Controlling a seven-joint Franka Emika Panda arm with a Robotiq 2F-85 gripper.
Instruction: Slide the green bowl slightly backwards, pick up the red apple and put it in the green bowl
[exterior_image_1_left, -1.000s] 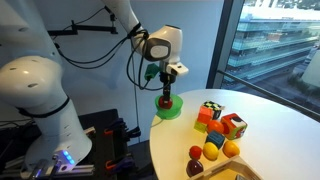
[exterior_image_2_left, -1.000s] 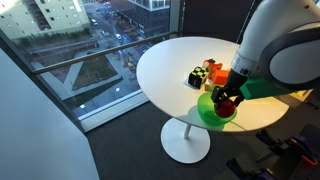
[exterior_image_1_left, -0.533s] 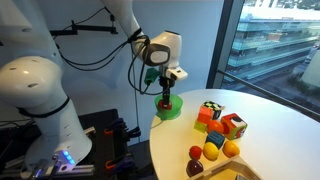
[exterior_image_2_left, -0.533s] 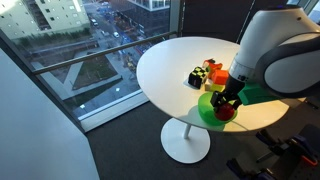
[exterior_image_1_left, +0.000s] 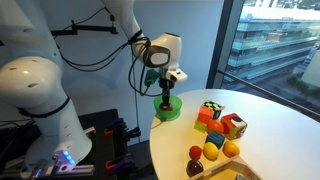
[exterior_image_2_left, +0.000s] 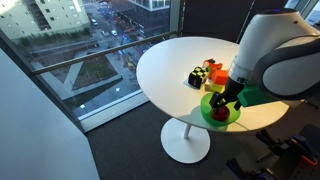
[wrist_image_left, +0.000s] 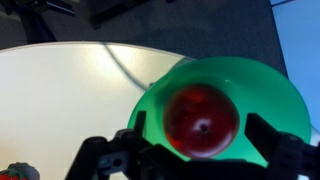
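2 fingers (wrist_image_left: 272, 145) stand spread on either side of the red apple (wrist_image_left: 201, 121) in the wrist view, with a thin gap between each of them and the fruit, so they pinch nothing. The red apple lies in the middle of the green bowl (wrist_image_left: 270, 85). In an exterior view the green bowl sits at the very edge of the round white tabletop (exterior_image_1_left: 275, 125), directly beneath the fingers. Well apart from it, a cluster of coloured blocks (exterior_image_1_left: 220, 120) and some small toy fruits (exterior_image_1_left: 213, 150) lie further in on the tabletop
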